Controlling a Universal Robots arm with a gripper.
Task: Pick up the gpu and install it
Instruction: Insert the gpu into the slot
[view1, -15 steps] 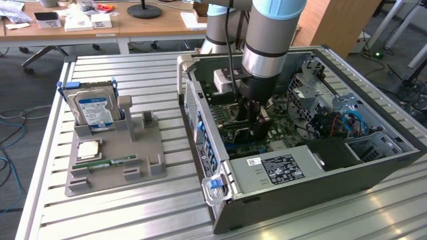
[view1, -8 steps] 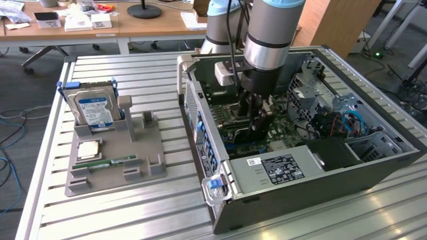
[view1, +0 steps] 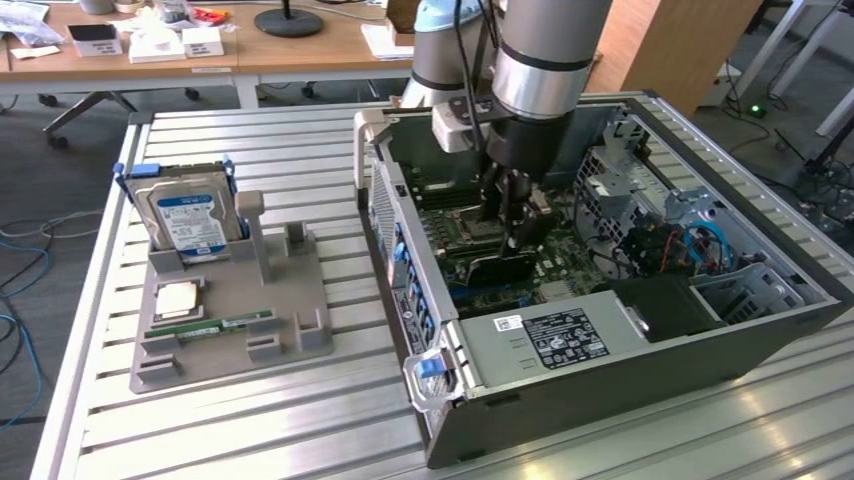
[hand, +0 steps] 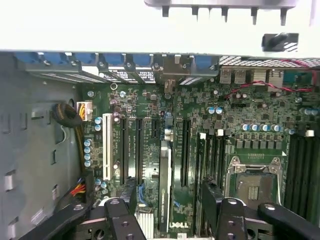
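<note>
My end effector (hand: 165, 220), black with two fingers spread wide and pinching nothing, hangs inside the open grey metal computer case (view1: 641, 390), just above the green motherboard (hand: 210, 125). Between the spread fingers (hand: 117, 215), in the wrist view, stands the gpu (hand: 164, 185), a thin dark expansion card seen edge-on, upright in one of the long black slots. In the exterior view the card (view1: 491, 270) sits directly below the fingers, near the grey power supply with its white label (view1: 561, 335). I judge the card placed and released; whether it is fully seated I cannot tell. On the slatted metal worktop (view1: 334, 430), a grey holder tray (view1: 234, 310) holds a blue-labelled hard drive (view1: 191, 222).
</note>
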